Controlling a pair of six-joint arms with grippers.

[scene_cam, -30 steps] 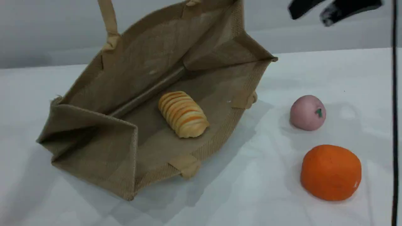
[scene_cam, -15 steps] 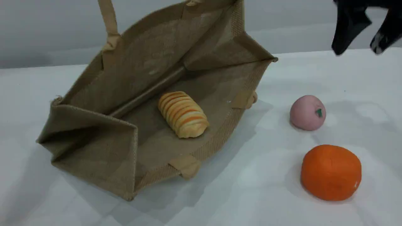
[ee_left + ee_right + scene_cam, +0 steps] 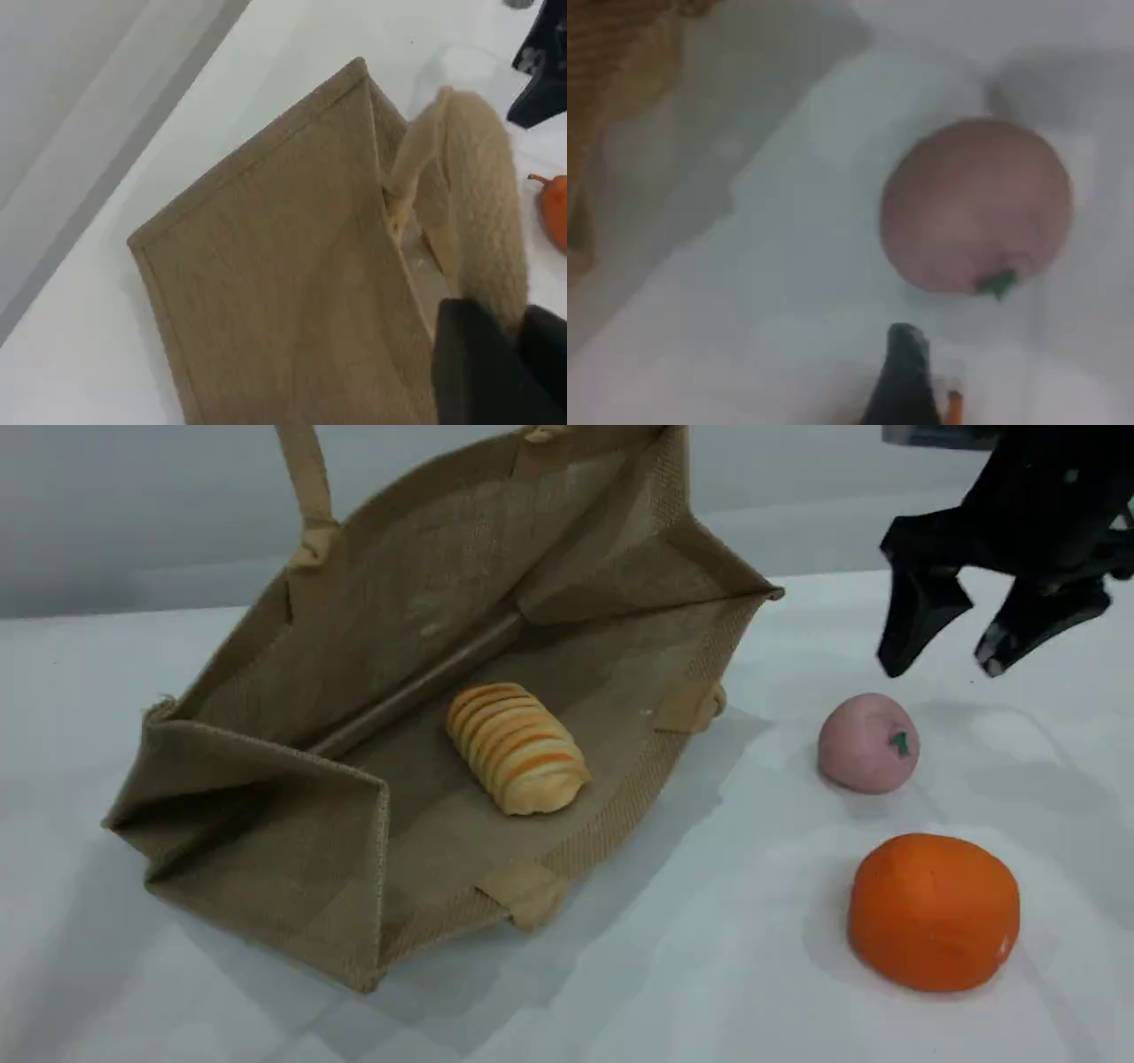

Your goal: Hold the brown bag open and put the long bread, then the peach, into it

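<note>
- The brown bag (image 3: 425, 691) lies on its side on the table (image 3: 620, 992), mouth toward the camera. Its upper wall is lifted by one beige handle (image 3: 306, 491) that runs up out of the scene view at 12 o'clock, which keeps the opening wide for loading.
- The left tool (image 3: 496, 363) is clamped shut on that handle, as the left wrist view shows the rope-like strap running into its dark fingers; this grip is what props the bag open.
- The long bread (image 3: 518, 746) rests inside on the lower wall, near the middle of the opening, so the first half of the task looks done.
- The peach (image 3: 868, 742) sits on the table at 3 o'clock of the bag, well apart from it, with the orange fruit (image 3: 933, 911) near it at its 6 o'clock.
- The right tool (image 3: 990, 657) hangs with its fingers spread apart and empty, just above the peach at about its 1 o'clock, likely lining up to take it.
- In the right wrist view the peach sits right of centre beyond one fingertip (image 3: 906, 376), not touched.
</note>
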